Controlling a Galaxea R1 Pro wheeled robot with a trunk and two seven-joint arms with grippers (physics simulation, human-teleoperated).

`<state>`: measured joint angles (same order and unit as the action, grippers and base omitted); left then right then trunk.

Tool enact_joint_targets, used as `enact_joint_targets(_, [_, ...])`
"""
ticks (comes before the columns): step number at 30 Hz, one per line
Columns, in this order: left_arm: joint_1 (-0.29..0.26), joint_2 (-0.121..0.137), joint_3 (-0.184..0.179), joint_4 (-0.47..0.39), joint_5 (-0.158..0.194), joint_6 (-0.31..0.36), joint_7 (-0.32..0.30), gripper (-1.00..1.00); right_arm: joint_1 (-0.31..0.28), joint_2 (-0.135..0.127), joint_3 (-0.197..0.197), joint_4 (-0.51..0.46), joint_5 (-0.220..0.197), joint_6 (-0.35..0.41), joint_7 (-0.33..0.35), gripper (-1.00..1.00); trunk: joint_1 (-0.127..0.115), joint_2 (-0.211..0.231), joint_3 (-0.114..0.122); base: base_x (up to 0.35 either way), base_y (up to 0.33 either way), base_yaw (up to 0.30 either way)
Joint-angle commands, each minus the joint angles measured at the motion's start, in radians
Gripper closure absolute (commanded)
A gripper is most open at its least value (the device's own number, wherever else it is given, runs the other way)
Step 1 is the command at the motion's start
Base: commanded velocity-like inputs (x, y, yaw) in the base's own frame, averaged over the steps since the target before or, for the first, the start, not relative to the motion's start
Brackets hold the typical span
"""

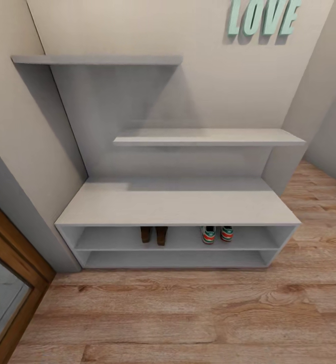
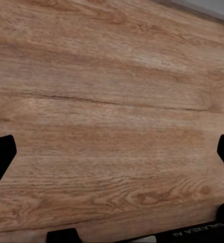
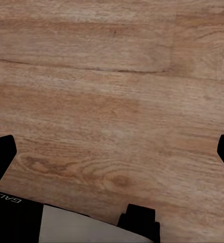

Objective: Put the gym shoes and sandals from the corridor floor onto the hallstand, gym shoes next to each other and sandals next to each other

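beige walls [image 1: 137,25], mint "love" letters [image 1: 264,17], wood-framed door [image 1: 11,283].

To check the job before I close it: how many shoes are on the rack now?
4. Two sandals stand side by side left of centre on the upper open shelf of the hallstand; two gym shoes stand together right of centre on that shelf. Only their ends show; none seems hidden.

I'm looking at a home entry corridor: a pale shoe rack [image 1: 178,207] against a beige wall holds sandals [image 1: 153,234] and sneakers [image 1: 217,233], mint "LOVE" letters [image 1: 264,16] hang above, and wood-plank flooring [image 1: 178,318] lies below.
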<state>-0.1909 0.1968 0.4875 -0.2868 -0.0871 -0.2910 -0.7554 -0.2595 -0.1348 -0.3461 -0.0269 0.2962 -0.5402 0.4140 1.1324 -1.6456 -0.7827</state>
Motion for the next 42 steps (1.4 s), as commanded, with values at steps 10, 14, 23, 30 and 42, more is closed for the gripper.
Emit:
enact_joint_targets(10, [-0.001,0.000,0.010,0.005,-0.016,-0.005,-0.004,-1.00,0.004,0.021,-0.009,-0.002,0.005,-0.001,0.003,-1.00,0.000,0.000,-0.001,0.000,0.000,0.000])
enact_joint_targets(14, [-0.001,0.001,0.013,0.005,-0.015,-0.005,-0.003,-1.00,0.005,0.031,-0.009,-0.002,0.005,-0.001,0.003,-1.00,0.000,0.000,-0.001,0.000,0.000,0.000])
enact_joint_targets(23, [-0.001,0.002,0.018,0.005,-0.008,-0.003,-0.002,-1.00,0.005,0.038,-0.010,-0.002,0.004,-0.001,0.003,-1.00,0.000,0.000,-0.001,0.000,0.000,0.000])
enact_joint_targets(30, [-0.001,0.001,0.019,0.006,-0.008,-0.001,-0.002,-1.00,0.005,0.039,-0.010,-0.002,0.004,-0.001,0.003,-1.00,0.000,0.000,-0.001,0.000,0.000,0.000])
enact_joint_targets(42, [-0.001,0.001,0.020,0.020,-0.003,-0.002,0.032,-1.00,0.005,0.039,-0.010,-0.002,0.004,-0.001,0.003,-1.00,0.000,0.000,-0.001,0.000,0.000,0.000])
